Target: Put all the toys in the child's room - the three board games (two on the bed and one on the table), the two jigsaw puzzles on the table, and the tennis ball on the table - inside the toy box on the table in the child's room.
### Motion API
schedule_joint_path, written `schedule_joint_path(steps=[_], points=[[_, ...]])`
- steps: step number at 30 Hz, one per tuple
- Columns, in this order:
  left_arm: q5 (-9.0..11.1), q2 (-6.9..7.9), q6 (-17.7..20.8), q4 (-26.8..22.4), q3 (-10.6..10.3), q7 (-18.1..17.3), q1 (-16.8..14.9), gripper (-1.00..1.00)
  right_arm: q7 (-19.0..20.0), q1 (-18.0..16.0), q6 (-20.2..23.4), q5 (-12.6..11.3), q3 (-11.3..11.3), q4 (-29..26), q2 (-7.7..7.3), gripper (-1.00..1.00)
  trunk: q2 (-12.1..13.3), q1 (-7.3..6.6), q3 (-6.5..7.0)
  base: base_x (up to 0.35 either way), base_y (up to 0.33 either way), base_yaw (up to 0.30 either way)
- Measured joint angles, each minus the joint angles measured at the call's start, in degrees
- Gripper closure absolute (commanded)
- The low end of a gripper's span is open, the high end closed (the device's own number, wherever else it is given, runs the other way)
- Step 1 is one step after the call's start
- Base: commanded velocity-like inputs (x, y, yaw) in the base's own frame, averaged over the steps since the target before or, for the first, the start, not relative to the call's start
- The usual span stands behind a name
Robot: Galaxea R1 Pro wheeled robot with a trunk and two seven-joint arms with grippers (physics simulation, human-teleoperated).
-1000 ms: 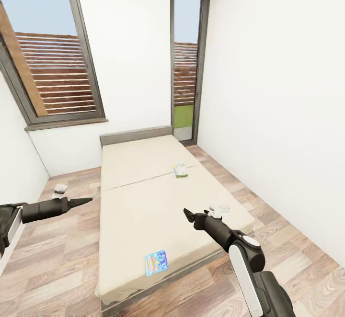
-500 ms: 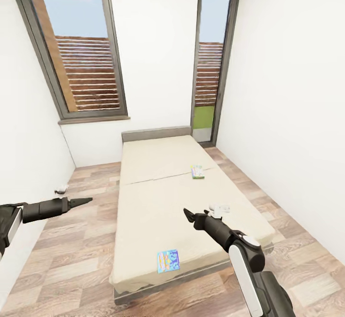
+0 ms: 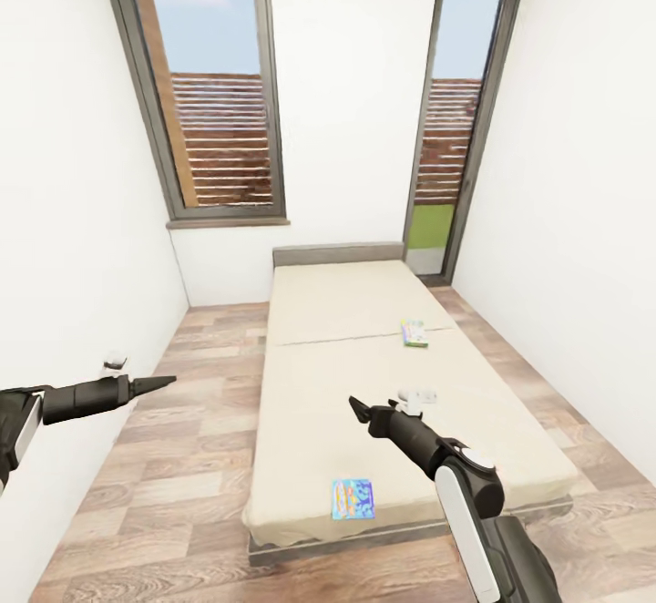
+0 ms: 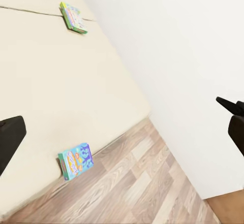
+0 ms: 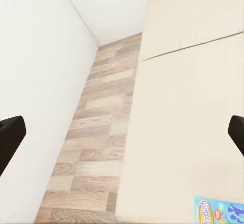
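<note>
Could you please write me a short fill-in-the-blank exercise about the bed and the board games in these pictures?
1. The small blue board game lies on the beige mattress of the bed near its ____ end.
2. The green-edged multicolour board game lies nearer the grey ____ than the blue one does.
3. Both board games lie flat on the ____.
4. The floor beside the bed is made of ____ planks.

Missing words: foot; headboard; mattress; wooden

Window (image 3: 219,93): at 11 o'clock, grey-framed, slatted fence outside.
Glass door (image 3: 460,120): at 1 o'clock, tall, narrow.
Floor (image 3: 182,439): wood planks.
Walls (image 3: 583,175): plain white.
</note>
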Motion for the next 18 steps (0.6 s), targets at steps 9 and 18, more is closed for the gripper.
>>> schedule_joint_path(steps=[9, 18], points=[[0.07, -0.08, -0.24, 0.0, 0.02, -0.03, 0.01, -1.0, 0.06, 0.0, -0.1, -0.02, -0.26, 0.04, -0.1, -1.0, 0.0, 0.01, 0.0, 0.046, 0.042, 0.249], [0.08, -0.12, -0.21, 0.01, -0.04, -0.06, 0.0, -1.0, 0.15, 0.0, -0.1, -0.35, -0.49, 0.09, -0.28, -1.0, 0.0, 0.01, 0.0, 0.003, 0.003, 0.034]])
